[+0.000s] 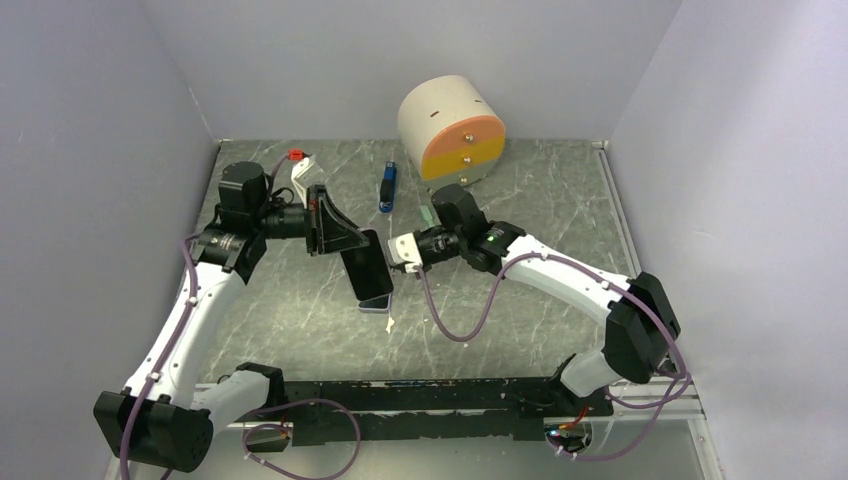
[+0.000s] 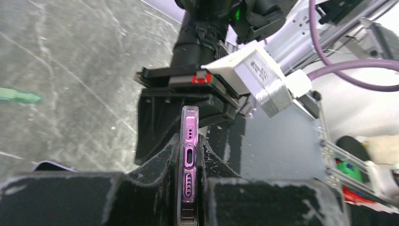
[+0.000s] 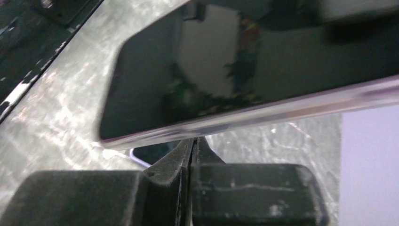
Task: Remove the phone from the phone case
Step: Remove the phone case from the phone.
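The phone (image 1: 365, 268) is a dark-screened slab with a purple frame, still inside its clear phone case (image 2: 181, 141). It hangs tilted over the middle of the table with its lower end well above the surface. My left gripper (image 1: 348, 245) is shut on its upper end. In the left wrist view the phone (image 2: 189, 157) shows end-on, pinched between the two fingers. My right gripper (image 1: 398, 252) is at the phone's right edge. In the right wrist view the right gripper (image 3: 192, 141) is shut, its tips touching the underside of the phone's long edge (image 3: 244, 115). I see nothing between its fingers.
A white cylinder with an orange and yellow face (image 1: 452, 125) stands at the back. A blue object (image 1: 387, 187) and a thin green piece (image 1: 428, 212) lie behind the grippers. A small red part (image 1: 296, 154) sits back left, and a white scrap (image 1: 390, 323) lies below the phone.
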Robot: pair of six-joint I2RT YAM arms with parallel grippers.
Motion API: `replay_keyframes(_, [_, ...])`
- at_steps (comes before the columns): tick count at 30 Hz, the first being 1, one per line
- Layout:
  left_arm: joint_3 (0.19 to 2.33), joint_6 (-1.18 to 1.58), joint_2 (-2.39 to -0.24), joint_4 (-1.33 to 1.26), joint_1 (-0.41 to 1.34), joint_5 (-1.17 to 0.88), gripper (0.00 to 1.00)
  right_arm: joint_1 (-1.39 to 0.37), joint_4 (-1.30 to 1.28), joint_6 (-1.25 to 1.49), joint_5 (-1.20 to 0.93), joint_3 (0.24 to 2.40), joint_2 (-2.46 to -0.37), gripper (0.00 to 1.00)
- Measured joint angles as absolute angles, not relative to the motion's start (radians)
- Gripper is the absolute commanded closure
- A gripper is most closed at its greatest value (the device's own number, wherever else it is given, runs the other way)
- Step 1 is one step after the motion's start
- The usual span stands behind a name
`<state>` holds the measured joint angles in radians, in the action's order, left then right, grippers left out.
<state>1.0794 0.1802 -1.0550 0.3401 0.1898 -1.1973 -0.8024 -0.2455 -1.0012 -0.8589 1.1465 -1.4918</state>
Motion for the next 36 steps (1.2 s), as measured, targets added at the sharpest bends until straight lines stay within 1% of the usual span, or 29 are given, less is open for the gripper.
replay_keyframes(4, [1.048,0.252,-1.055,0.302,0.205,-1.218,0.98,-0.799,-0.052,-0.904,-0.851,1.099,-1.464,0.97])
replay_keyframes(6, [1.034,0.279,-1.055,0.284,0.205,-1.212,0.97,-0.795,0.032,-0.850,-0.847,1.068,-1.444,0.92])
replay_keyframes(9, [1.024,0.293,-1.047,0.283,0.204,-1.162,0.98,-0.773,0.144,-0.768,-0.844,1.014,-1.420,0.79])
replay_keyframes(11, [1.019,0.297,-1.029,0.286,0.204,-1.111,0.97,-0.741,0.223,-0.697,-0.846,0.964,-1.400,0.68])
replay_keyframes(14, [1.000,0.311,-0.985,0.274,0.204,-1.023,0.98,-0.680,0.332,-0.591,-0.857,0.882,-1.368,0.58])
replay_keyframes(16, [0.971,0.329,-0.949,0.245,0.204,-0.971,0.97,-0.646,0.381,-0.527,-0.869,0.841,-1.351,0.54])
replay_keyframes(22, [0.855,0.408,-0.876,0.099,0.204,-0.893,0.98,-0.599,0.531,-0.368,-0.910,0.750,-1.322,0.51])
replay_keyframes(25, [0.847,0.417,-0.889,0.070,0.204,-0.898,0.97,-0.599,0.527,-0.360,-0.960,0.750,-1.322,0.50])
replay_keyframes(30, [0.847,0.430,-0.916,0.031,0.204,-0.937,0.97,-0.600,0.395,-0.439,-1.057,0.802,-1.322,0.49])
replay_keyframes(36, [0.847,0.458,-0.936,-0.031,0.204,-0.996,0.97,-0.604,0.261,-0.530,-1.115,0.867,-1.329,0.49])
